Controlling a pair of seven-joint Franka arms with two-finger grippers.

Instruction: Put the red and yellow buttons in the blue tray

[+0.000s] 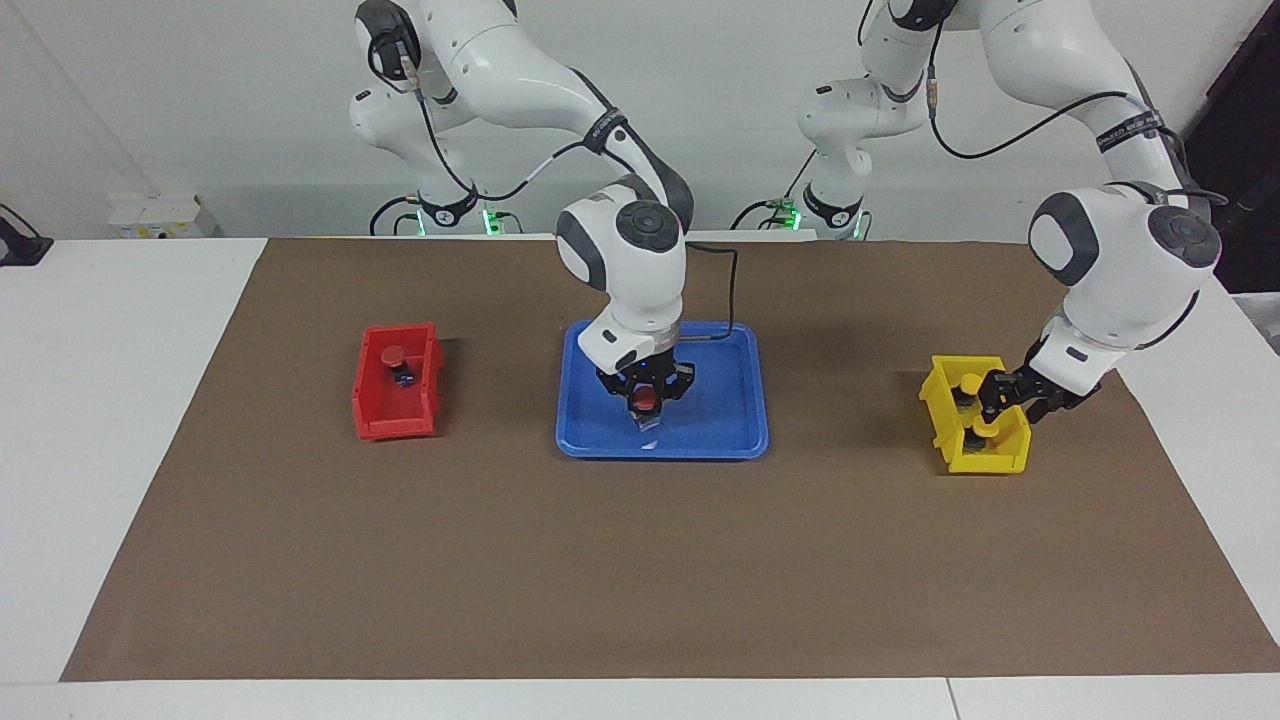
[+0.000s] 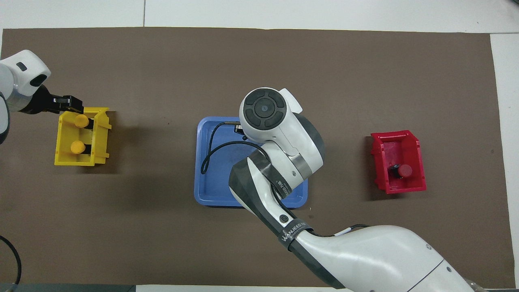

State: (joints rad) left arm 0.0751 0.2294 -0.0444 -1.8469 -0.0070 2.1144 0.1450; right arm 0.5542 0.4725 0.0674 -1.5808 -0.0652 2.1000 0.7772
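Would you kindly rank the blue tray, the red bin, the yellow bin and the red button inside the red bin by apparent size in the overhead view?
1. Blue tray, though an arm hides part of it.
2. Red bin and yellow bin: alike, so unranked.
3. Red button.

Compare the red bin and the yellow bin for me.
The red bin holds one red button; the yellow bin holds two yellow buttons. The left gripper is at the yellow bin; no gripper is at the red bin. Both are small open bins on the brown mat, one at each end.
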